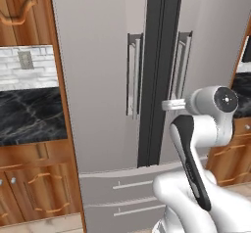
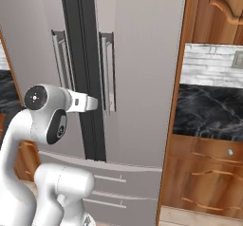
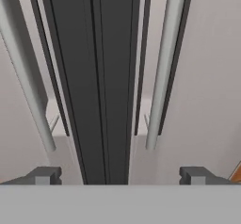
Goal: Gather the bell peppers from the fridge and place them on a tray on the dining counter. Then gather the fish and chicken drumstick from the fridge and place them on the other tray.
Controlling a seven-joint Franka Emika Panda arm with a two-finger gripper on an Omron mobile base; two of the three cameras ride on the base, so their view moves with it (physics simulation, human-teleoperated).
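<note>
The fridge [image 1: 98,80] stands shut, its two grey doors meeting at a dark centre seam [image 3: 101,77]. My gripper [image 3: 121,176] is open and points straight at that seam, close in front of it, with nothing between the fingers. The left door handle [image 3: 23,72] and the right door handle [image 3: 162,68] rise on either side of it. From the base views, the hand [image 1: 170,104] [image 2: 89,103] hovers at the lower ends of the handles [image 1: 133,75] [image 2: 108,73]. The bell peppers, fish and chicken drumstick are hidden behind the shut doors. The trays and dining counter are out of view.
Two freezer drawers [image 1: 117,188] sit below the doors. Wooden cabinets flank the fridge, with a black marble counter [image 1: 29,114] [image 2: 209,111] and white brick backsplash [image 1: 29,68] set into the side. My own arm fills the lower foreground.
</note>
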